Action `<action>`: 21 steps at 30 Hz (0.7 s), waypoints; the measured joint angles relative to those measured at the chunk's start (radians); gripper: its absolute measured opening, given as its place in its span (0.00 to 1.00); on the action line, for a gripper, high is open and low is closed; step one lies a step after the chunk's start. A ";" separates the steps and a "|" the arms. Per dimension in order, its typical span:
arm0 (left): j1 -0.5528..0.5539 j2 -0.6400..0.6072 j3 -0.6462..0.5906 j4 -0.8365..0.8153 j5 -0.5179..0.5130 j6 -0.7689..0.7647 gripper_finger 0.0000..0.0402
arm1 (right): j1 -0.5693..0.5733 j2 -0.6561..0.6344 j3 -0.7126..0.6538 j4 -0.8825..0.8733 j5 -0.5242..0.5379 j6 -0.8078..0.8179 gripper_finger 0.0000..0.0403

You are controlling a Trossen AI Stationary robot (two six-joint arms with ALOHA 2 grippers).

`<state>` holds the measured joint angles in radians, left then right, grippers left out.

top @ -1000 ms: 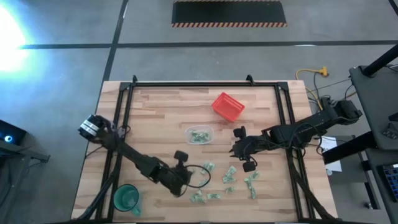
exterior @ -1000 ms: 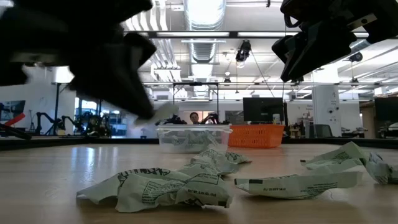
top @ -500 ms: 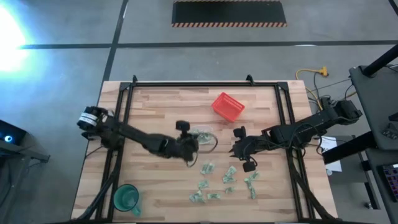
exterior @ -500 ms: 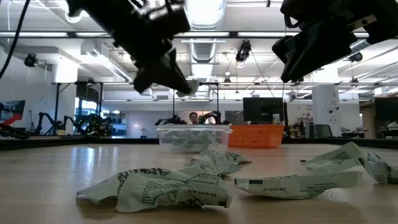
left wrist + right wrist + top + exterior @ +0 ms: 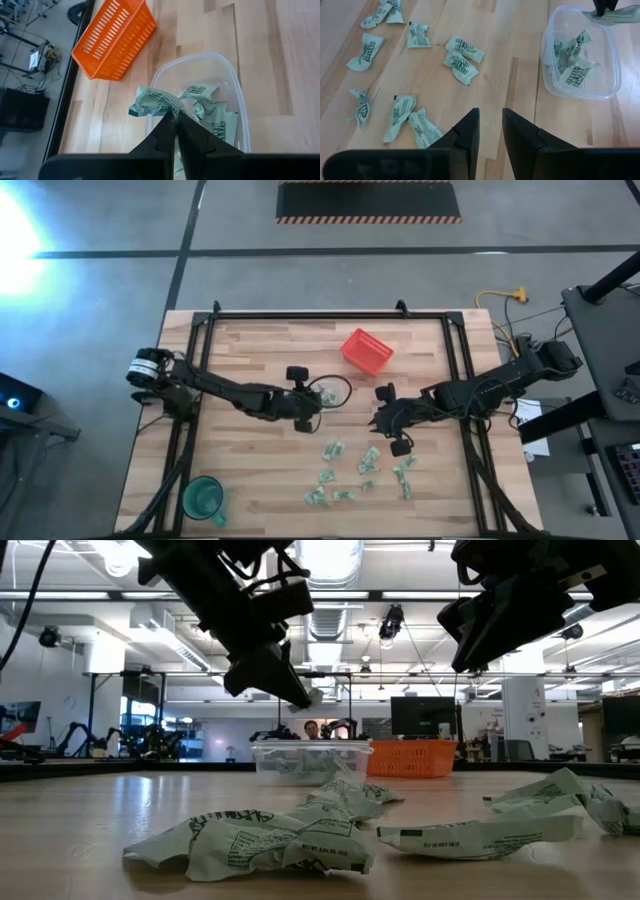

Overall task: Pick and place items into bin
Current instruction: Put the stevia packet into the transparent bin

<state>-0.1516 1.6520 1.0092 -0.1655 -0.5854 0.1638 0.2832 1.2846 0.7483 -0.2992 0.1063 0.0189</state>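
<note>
My left gripper is shut on one pale green wrapped item just above the bin, a clear container with several wrapped items in it. In the high view the left gripper is over the bin's near left part. My right gripper hangs open and holds nothing, above the table to the right of the bin. Several more items lie loose on the wood near it. My left gripper pinches the wrapped item by one edge between its two fingertips. The fingers slant down from the table's left side. The item is lifted clear and sticks out past the fingertips, above the bin's open top.
A red mesh basket lies beyond the bin, toward the far edge. A green cup stands at the near left corner. Loose items are scattered over the near right part of the table. Black frame rails run along the sides.
My left gripper, shut on the item, has swung from the near part of the table toward the far edge and risen a little, ending over the bin. Most of the travel came early. The item has been carried along, clear of the table.
</note>
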 joint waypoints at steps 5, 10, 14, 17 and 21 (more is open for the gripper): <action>0.002 0.000 -0.001 0.000 0.000 0.000 0.02 | 0.000 0.000 -0.001 0.000 0.000 -0.001 0.16; 0.002 0.000 -0.001 0.000 -0.017 0.000 0.11 | 0.000 0.000 -0.001 0.000 0.000 -0.003 0.16; 0.002 0.000 -0.001 0.000 -0.021 0.000 0.18 | 0.000 0.000 -0.004 0.002 -0.001 0.014 0.16; 0.001 0.000 -0.001 -0.001 -0.021 -0.004 0.21 | 0.000 0.000 -0.024 0.000 -0.014 0.056 0.17; -0.010 0.000 -0.001 -0.011 -0.021 -0.024 0.22 | 0.002 0.004 -0.078 0.070 -0.112 0.083 0.19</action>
<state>-0.1614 1.6524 1.0080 -0.1766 -0.6065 0.1400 0.2848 1.2890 0.6701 -0.2294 -0.0058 0.1014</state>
